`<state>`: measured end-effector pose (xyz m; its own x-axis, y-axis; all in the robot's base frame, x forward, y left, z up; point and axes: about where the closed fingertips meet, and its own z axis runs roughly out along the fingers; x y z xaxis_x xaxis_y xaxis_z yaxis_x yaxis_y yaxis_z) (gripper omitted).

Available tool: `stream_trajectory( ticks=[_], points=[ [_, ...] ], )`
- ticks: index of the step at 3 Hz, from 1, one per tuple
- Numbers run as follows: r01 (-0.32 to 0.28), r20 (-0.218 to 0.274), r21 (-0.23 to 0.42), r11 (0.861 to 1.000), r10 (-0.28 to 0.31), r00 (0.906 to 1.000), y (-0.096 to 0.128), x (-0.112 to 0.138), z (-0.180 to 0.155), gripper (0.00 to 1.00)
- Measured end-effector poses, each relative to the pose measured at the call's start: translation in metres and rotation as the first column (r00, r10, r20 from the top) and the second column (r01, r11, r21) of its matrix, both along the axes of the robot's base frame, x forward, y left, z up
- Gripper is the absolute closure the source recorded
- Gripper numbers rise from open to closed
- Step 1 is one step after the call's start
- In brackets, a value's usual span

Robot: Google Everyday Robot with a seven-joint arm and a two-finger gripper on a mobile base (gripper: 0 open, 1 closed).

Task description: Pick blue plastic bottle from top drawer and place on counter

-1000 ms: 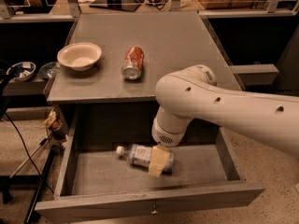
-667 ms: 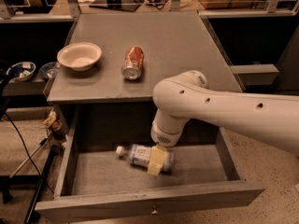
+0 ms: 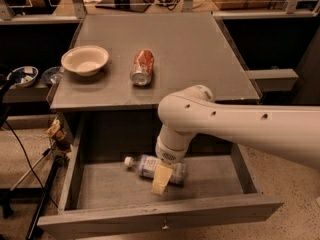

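On the counter (image 3: 195,49) a cream bowl (image 3: 85,60) sits near the left edge, and 1 red-orange soda can (image 3: 142,67) lies on its side just to the bowl's right, apart from it. Both are well back from the front edge, and the right half of the surface is bare. Below, the top drawer (image 3: 150,218) stands pulled out, its small metal knob (image 3: 164,227) in the middle of the front panel. The blue plastic bottle (image 3: 144,165) lies on its side on the drawer's floor near the middle, its white cap pointing left. The thick white arm (image 3: 240,129) comes in from the right, crosses in front of the counter's front edge, bends at a rounded joint and drops straight down into the drawer, hiding part of the back wall. The gripper (image 3: 162,177) is at the bottle's right half, its cream tip lying across the label. The gripper is open, not clamped on the bottle. To the left, beside the cabinet, are 2 small dishes (image 3: 22,76) on a dark shelf and black cables (image 3: 25,154) on the floor.
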<state>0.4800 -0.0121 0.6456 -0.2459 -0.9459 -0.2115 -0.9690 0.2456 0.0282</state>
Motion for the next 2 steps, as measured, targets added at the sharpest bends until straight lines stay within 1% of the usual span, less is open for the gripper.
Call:
stream_trajectory(
  ticks=[1,2],
  points=[
    [0.008,0.001,-0.006,1.000,-0.008,1.0000,-0.002,0.003,-0.002,0.00],
    [0.033,-0.008,-0.021,0.999,-0.033,0.9994,-0.007,0.015,-0.017,0.00]
  ],
)
